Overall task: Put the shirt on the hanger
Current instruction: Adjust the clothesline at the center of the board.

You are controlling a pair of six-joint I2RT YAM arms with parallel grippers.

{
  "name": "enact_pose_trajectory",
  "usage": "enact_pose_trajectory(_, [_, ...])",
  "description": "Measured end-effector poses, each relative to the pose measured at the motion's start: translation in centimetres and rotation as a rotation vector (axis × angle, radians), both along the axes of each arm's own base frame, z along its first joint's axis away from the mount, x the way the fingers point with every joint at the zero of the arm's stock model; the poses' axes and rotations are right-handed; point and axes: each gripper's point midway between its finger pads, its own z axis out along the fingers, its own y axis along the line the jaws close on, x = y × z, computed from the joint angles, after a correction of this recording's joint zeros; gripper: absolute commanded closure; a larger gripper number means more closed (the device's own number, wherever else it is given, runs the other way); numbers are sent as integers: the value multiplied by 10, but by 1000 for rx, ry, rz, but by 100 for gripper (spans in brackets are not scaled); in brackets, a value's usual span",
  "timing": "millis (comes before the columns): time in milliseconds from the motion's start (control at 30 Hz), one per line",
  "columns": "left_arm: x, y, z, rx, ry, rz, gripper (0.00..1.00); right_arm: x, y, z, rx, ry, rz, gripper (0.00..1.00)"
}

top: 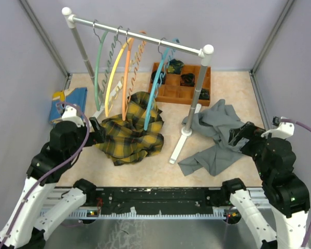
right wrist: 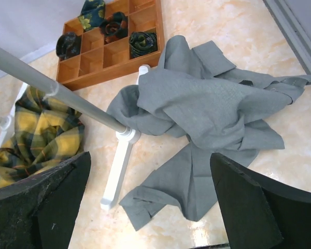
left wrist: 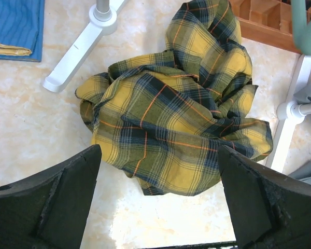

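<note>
The yellow and black plaid shirt (top: 130, 129) lies crumpled on the table under the rack; it fills the middle of the left wrist view (left wrist: 176, 109) and shows at the left edge of the right wrist view (right wrist: 31, 135). The light blue hanger (top: 156, 88) hangs by its hook on the rack's rail, right of the orange one, its lower end above the shirt. My left gripper (left wrist: 158, 202) is open and empty, above the shirt's near left edge. My right gripper (right wrist: 150, 202) is open and empty, above the grey garment.
A white clothes rack (top: 140, 36) carries green (top: 97, 72), yellow (top: 112, 83) and orange (top: 126, 78) hangers; its white feet (top: 179, 145) rest on the table. A grey garment (top: 215, 137) lies at right. A wooden compartment tray (top: 180, 83) stands behind. A blue cloth (top: 67, 101) lies at left.
</note>
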Motion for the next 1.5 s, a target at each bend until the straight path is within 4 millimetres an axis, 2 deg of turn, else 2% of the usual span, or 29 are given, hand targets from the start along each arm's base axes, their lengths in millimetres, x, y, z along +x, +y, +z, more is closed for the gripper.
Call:
enact_pose_trajectory(133, [3,-1,4,-5,44,0,1,-5,0,12,25,12,-15,1])
enact_pose_trajectory(233, [4,-1,3,-6,73,-2,1,-5,3,11,42,44,-6,1])
enact_pose_trajectory(500, [1,1,-2,-9,110,-3,1,1,18,-14,64,205,62,1])
enact_pose_trajectory(667, [-5,-5,-4,-56,96,-33,1,2,33,-23,60,267,164,1])
enact_pose_trajectory(1000, [-14,-5,-19,-121,92,-11,2,1,66,-55,-128,453,460,1])
enact_pose_trajectory(1167, [-16,-1,-17,-162,69,29,2,15,72,-67,-149,461,477,1])
enact_pose_trajectory(1333, [-15,4,-14,-188,2,56,2,42,82,-89,-110,406,443,1])
enact_pose_trajectory(1500, [-9,2,-14,-200,-43,52,4,73,102,-106,-6,312,424,3])
